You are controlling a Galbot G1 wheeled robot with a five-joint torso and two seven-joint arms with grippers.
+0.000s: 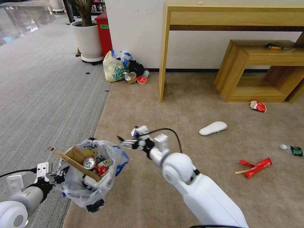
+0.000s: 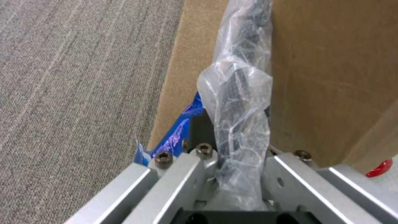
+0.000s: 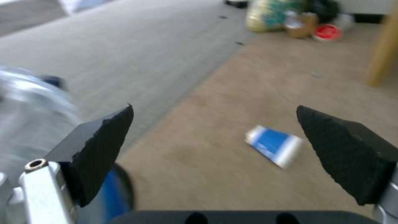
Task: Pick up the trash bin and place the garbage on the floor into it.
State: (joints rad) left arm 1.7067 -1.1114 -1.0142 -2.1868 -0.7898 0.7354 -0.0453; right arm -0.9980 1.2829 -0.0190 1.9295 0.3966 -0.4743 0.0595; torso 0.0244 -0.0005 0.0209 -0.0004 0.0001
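Holding the small round black trash bin (image 1: 91,177), lined with a crinkly clear plastic bag with blue patches, we have our left gripper (image 1: 58,178) pinched on its rim at the near left, over the edge of the beige short-pile carpet floor (image 1: 196,107). In the left wrist view the fingers press on the bagged rim (image 2: 236,124). Inside the bin lie a brown cardboard piece (image 1: 76,155), a wooden stick (image 1: 74,164), a crushed can (image 1: 89,163) and something red.

We judge the collecting step to be well under way. Our right gripper (image 1: 122,142) reaches forward just right of the bin, its black fingers (image 3: 99,146) spread wide and empty. Between them, on the carpet beyond, lies a blue-and-white cup (image 3: 273,145). The next move, as we read it, calls for lowering onto that cup, closing across its body, and bringing it over the bin's mouth.

More garbage waits farther right: a white foam insole (image 1: 213,128), a red wrapper with a small stick (image 1: 256,167), a red-and-white wrapper (image 1: 258,106) by the low wooden shelf (image 1: 262,63), and a plastic bottle (image 1: 292,150) at the far right edge.

From the head, the right gripper covers the cup almost wholly. The bin's black wall is mostly veiled by the bag, and the red item inside is too tangled to name.
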